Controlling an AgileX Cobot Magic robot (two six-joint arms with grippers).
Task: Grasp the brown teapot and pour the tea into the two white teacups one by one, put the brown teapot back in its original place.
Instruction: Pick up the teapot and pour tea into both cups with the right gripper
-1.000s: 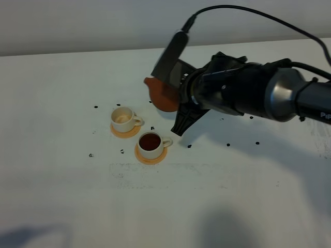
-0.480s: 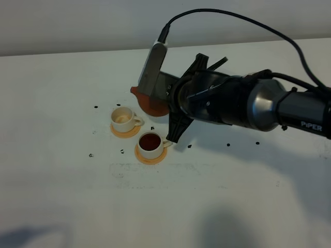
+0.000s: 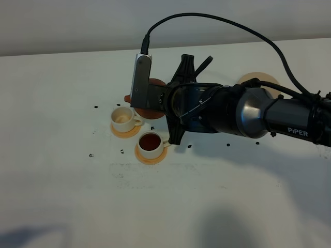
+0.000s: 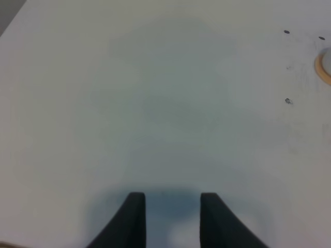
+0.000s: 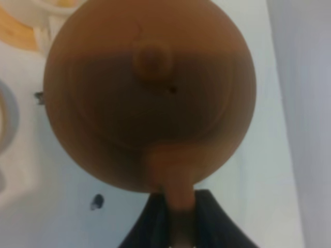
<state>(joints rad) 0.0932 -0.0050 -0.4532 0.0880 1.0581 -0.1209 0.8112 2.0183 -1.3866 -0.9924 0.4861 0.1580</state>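
1. Far left, the left gripper (image 4: 168,222) hangs over bare worktop (image 4: 155,103) — its jaws are spread apart with nothing between them. Leave it there, out of the way.
2. Next comes the empty cup (image 3: 123,118) on its orange coaster (image 3: 124,134). Its inside is pale, with no dark tea showing, so I think this is the cup to fill now.
3. Just beside it, nearer the camera, the full cup (image 3: 150,142) holds dark tea (image 3: 150,141). It looks done, so do not bump it or drip more into it.
4. The brown teapot (image 3: 153,111) is up in the air, close behind the two cups. Its spout (image 3: 128,97) points toward the empty one. Bring the spout right over the middle of that cup, low down, then tip slowly. A thin stream is best — a fast tip may splash over the small rim.
5. The right gripper (image 5: 178,219) has its jaws pressed tight on the teapot's handle (image 5: 176,186). The lid (image 5: 152,59) may only be sitting loose on top. Tip no more than you need, or it might slide off.
6. Far right, behind the arm, lies the pale round disc (image 3: 257,78). The teapot goes back there once both cups are full.
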